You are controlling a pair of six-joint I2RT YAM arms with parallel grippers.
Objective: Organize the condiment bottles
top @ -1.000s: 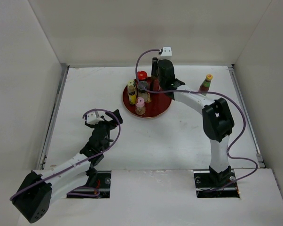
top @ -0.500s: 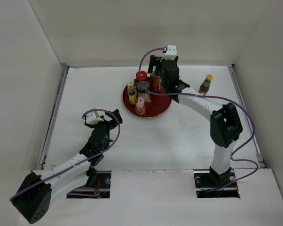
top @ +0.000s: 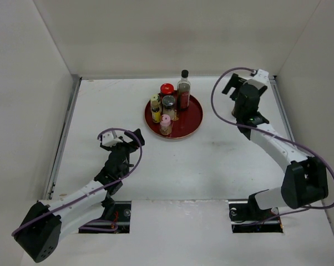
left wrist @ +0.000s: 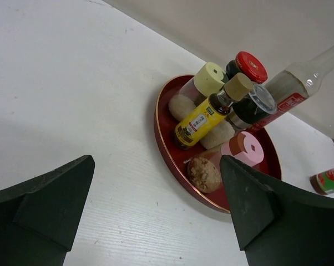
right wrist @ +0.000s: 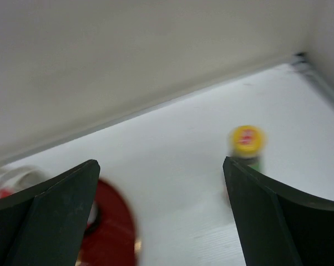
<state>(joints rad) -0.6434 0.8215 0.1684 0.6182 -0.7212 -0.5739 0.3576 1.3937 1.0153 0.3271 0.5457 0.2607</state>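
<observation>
We are seeing the condiment bottles [top: 168,105] clustering on the red plate [top: 193,123], red, pink and grey caps beside the black-capped tall glass bottle [top: 183,88]; a yellow-capped bottle [right wrist: 246,145] is standing apart. Both the left gripper [left wrist: 156,166] and the right gripper [right wrist: 161,166] are gaping wide, empty.

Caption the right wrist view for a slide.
Open right gripper faces the yellow-capped bottle on the table, red plate lower left.

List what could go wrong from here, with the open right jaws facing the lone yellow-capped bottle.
1. The yellow-capped bottle sits off-centre, close to one side of the open right jaws, and the wrist view is blurred. Closing from here might tip it rather than grip it.
2. The tall bottle stands at the back rim of the plate, on the right arm's side. Bringing another bottle in could clip it, and it might topple the small bottles packed beside it.
</observation>
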